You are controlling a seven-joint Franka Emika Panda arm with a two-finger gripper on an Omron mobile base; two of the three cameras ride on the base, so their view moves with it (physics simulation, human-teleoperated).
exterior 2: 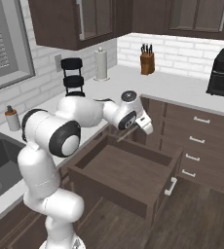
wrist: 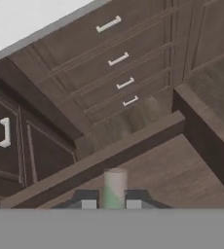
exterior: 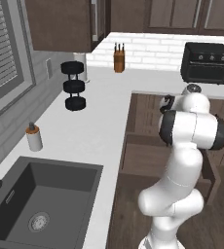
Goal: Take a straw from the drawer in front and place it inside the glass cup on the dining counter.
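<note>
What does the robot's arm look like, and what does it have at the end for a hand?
The arm is glossy white, built of fat rounded segments with dark grey-black bands and caps at the joints. Its hand is a small white gripper with two little dark finger tips.

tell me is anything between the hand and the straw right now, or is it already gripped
Nothing stands between them: the hand is shut on the straw, whose pale end rises between its fingertips, above the open drawer. The glass cup cannot be seen from here, so the way to it cannot be judged.
</note>
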